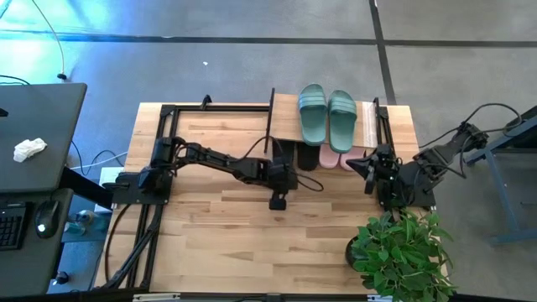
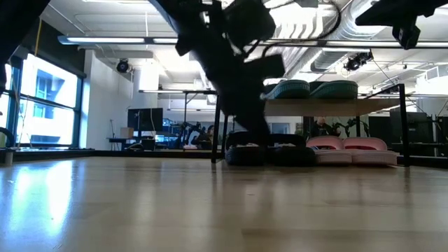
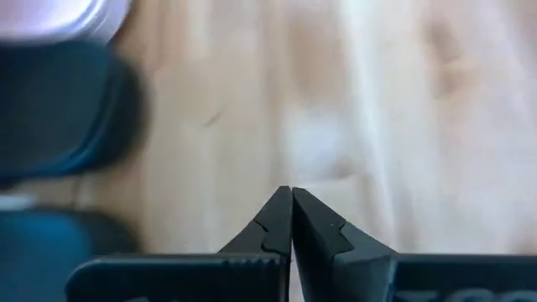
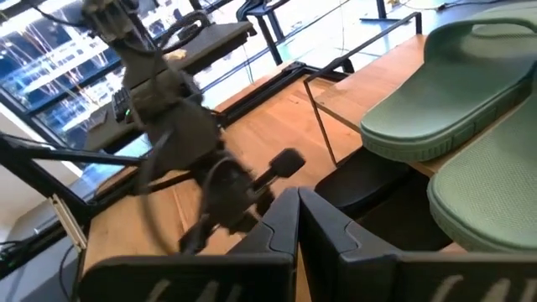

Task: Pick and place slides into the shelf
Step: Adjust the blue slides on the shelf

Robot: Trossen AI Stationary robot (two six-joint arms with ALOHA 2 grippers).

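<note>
Currently, both grippers, left [image 1: 278, 201] and right [image 1: 367, 164], have fingers closed, empty; green slides [image 1: 327, 116] rest atop the shelf [image 1: 286, 117].

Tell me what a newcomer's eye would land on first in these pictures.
The sage-green pair of slides sits side by side on the low shelf's light wooden top board at the table's far edge. Under it, the black pair and light-pink pair line the lower level. The left gripper hangs shut in front of the shelf; the right gripper waits shut by a leafy green potted plant.
</note>
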